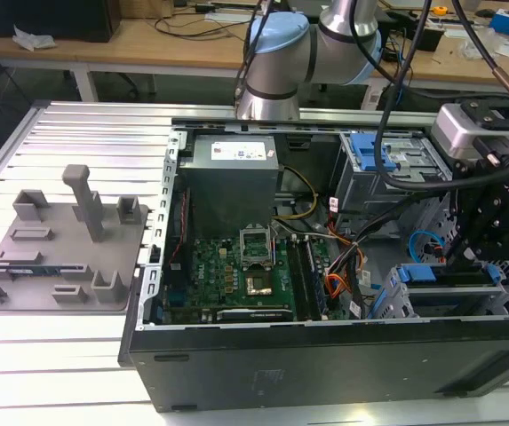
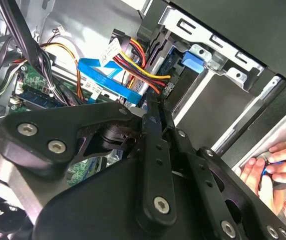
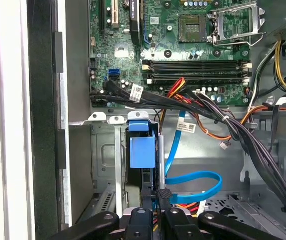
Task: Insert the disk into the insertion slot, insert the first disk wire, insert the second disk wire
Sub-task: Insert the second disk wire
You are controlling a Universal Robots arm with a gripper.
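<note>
We see the claw [image 3: 157, 220] lowered inside the open computer case [image 1: 325, 364], which rests on the ribbed worktop [image 1: 76, 337] near its front edge. In the first wrist view its fingers press together on a small dark plug [image 3: 162, 194] at the end of the second disk wire [image 3: 192, 182], the light-blue looping cable. The plug sits right at the end of the disk [image 3: 143, 152], whose blue carrier stands seated in the insertion slot [image 3: 105, 165], the grey metal cage. The first disk wire [image 3: 182, 204], orange-red, runs just beside the plug. In the second wrist view, a person's hand [image 2: 277, 167] holds something blue beyond the case wall.
</note>
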